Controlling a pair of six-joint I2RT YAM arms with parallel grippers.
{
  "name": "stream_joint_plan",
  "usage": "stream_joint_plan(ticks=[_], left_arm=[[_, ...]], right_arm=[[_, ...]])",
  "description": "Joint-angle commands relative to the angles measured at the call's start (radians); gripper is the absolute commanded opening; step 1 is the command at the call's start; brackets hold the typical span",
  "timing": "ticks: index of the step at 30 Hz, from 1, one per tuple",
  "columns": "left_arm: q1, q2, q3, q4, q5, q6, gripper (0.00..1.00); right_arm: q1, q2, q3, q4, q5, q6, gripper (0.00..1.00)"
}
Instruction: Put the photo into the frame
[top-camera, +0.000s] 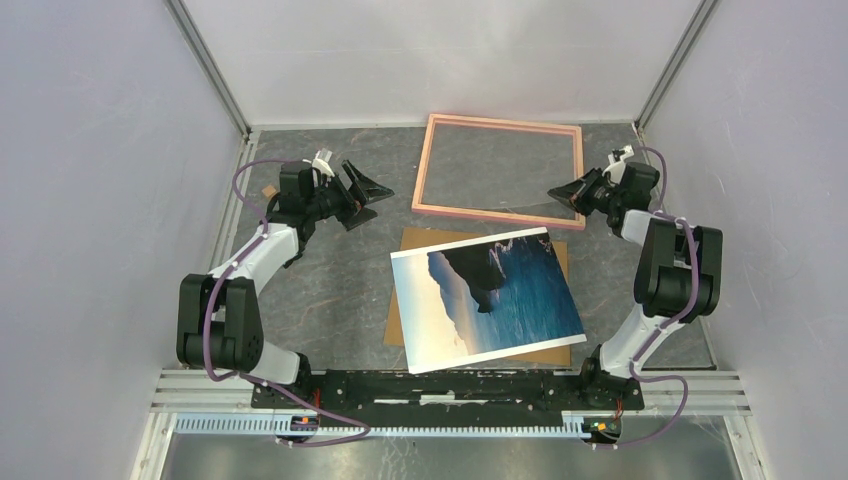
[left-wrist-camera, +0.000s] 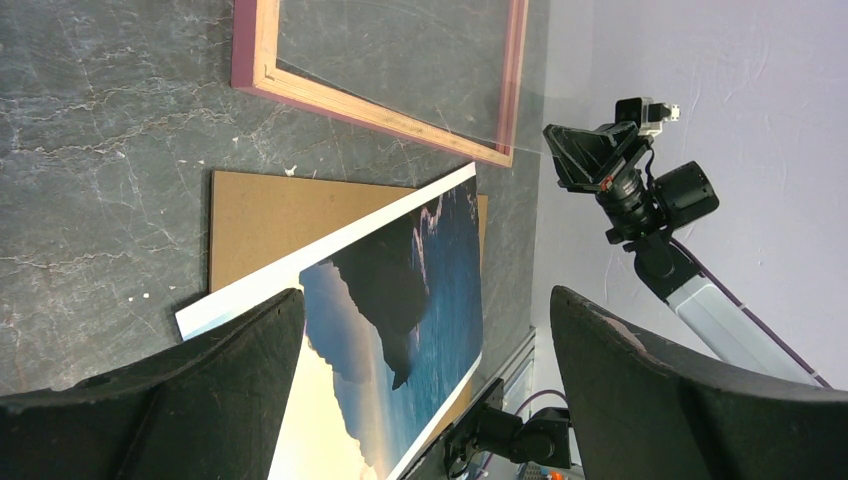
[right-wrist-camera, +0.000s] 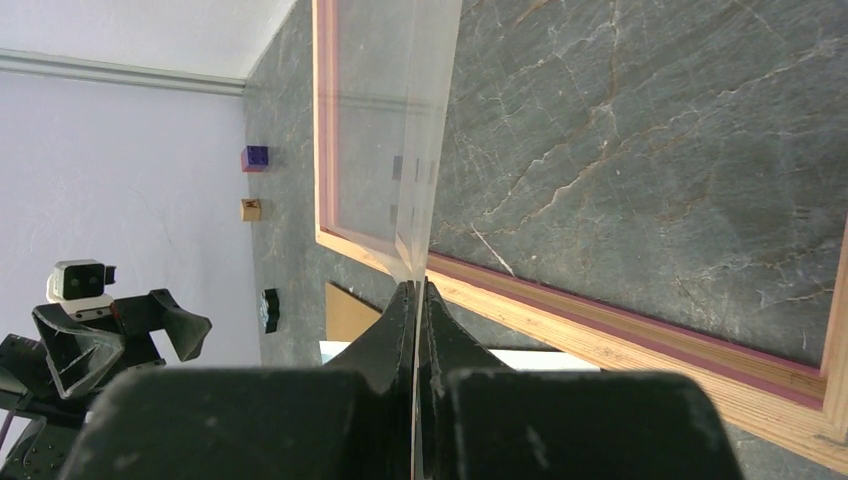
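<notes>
Photo (top-camera: 487, 300): face up on brown board (top-camera: 425, 240), just before frame (top-camera: 505, 122) on tabletop (top-camera: 330, 290); right gripper (top-camera: 558, 192) jaws pinched on clear pane (right-wrist-camera: 390, 150), best raised slowly and evenly lest it slip; left gripper (top-camera: 368, 190) jaws apart, holding nothing.

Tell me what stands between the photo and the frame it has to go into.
The clear pane: it slants over the opening of the frame, its right edge pinched and raised by the right gripper. Nothing else visible lies on the table between the photo and the frame.
</notes>
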Motion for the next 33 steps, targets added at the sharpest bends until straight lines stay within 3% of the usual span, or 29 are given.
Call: stream_joint_plan(ticks=[1,33], left_arm=[[0.004,0.003,0.023,0.033,0.023,0.011,0.97],[0.004,0.011,0.02,0.035,0.023,0.011,0.97]], right_arm=[[-0.003,0.018,0.044,0.013,-0.033,-0.048,0.0],[-0.027,0.081,0.16,-0.14,-0.025,-0.166,0.0]])
